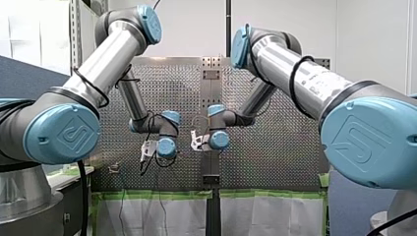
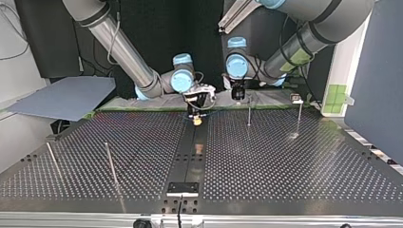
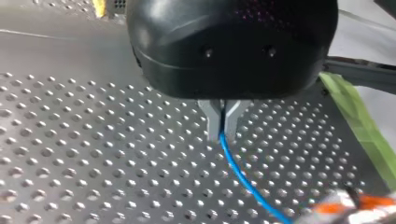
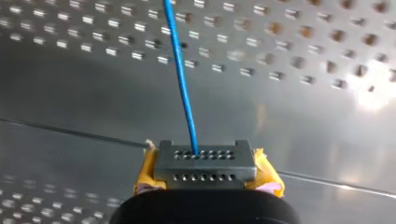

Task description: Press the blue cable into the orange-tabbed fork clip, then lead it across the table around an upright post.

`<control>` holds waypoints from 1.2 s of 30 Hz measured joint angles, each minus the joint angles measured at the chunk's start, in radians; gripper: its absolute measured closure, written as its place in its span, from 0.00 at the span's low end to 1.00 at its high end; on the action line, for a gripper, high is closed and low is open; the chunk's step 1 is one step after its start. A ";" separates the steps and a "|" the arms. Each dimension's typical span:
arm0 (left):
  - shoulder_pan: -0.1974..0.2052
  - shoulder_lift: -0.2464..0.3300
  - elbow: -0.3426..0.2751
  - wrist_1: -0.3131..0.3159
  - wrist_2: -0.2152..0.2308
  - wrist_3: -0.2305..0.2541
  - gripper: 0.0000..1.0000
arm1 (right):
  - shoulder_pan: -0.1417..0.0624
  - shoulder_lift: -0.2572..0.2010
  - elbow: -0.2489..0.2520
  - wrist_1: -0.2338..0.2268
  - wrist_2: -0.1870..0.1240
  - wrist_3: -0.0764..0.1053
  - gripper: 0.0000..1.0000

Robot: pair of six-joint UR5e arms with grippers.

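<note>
**Both grippers pinch the blue cable by the arms' edge of the table**

Left gripper [image 3: 223,133]: its two metal fingers are pressed together on the blue cable [image 3: 243,179], which comes out from between their tips. From there the cable slants down and away over the holes of the table [image 2: 285,166], its long axis straight with a slight bend, and ends at a blurred orange-and-white thing [image 3: 355,205] beside the gripper; what that thing is cannot be told.

In the right wrist view the right gripper [image 4: 205,158] has its yellow-padded fingers closed on the same cable. The cable leaves the middle of the fingertips and points straight ahead of the gripper, over the table's smooth centre strip [image 4: 93,102] and on above the perforated part.

In the top view both grippers hang close together at the middle of the table's edge nearest the arms. Two upright posts [image 2: 249,111] stand near that edge, beside my left gripper, toward the corner at the view's right.
</note>
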 joint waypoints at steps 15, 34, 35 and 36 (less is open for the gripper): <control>-0.024 0.135 0.000 -0.068 -0.012 -0.005 1.00 | -0.006 -0.113 0.001 0.061 0.000 -0.024 1.00; -0.030 0.237 0.002 -0.079 -0.025 -0.017 1.00 | -0.005 -0.250 0.001 0.106 0.004 -0.036 1.00; -0.029 0.243 0.003 -0.079 -0.029 -0.020 1.00 | -0.005 -0.254 0.001 0.108 0.005 -0.036 1.00; -0.029 0.250 0.006 -0.080 -0.034 -0.024 1.00 | -0.006 -0.257 0.001 0.110 0.008 -0.036 1.00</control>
